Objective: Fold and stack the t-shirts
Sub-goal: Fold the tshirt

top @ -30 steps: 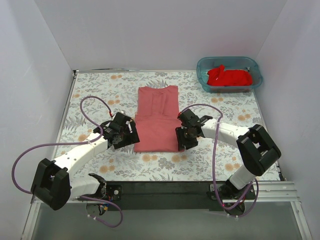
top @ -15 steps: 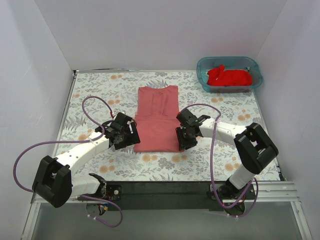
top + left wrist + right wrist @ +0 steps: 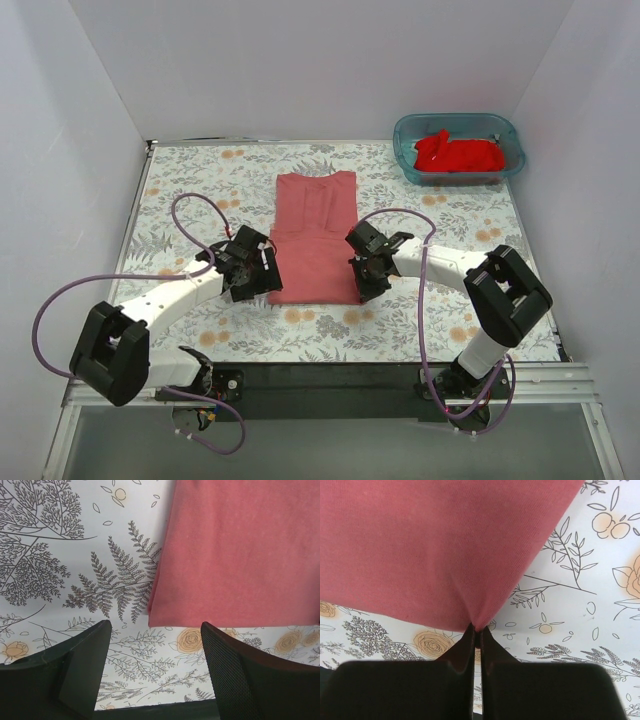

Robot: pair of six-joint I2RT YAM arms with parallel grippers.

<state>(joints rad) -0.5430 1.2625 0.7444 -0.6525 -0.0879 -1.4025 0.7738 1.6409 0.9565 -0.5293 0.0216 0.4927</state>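
Observation:
A dusty salmon-red t-shirt [image 3: 315, 235] lies flat and folded lengthwise in the middle of the floral table [image 3: 200, 180]. My right gripper [image 3: 364, 290] is shut on its near right corner [image 3: 479, 622], and the cloth puckers into the closed tips. My left gripper [image 3: 262, 290] stands open just short of the near left corner [image 3: 155, 620], with only table between its fingers [image 3: 227, 670]. A brighter red t-shirt [image 3: 458, 155] lies crumpled in the teal tub.
The teal plastic tub [image 3: 460, 175] stands at the far right corner of the table. White walls close in the table on three sides. Purple cables [image 3: 190, 205] loop over both arms.
My right gripper has shut on the shirt's near right corner after standing partly open. Both arms have edged a little inward toward the shirt's near edge.

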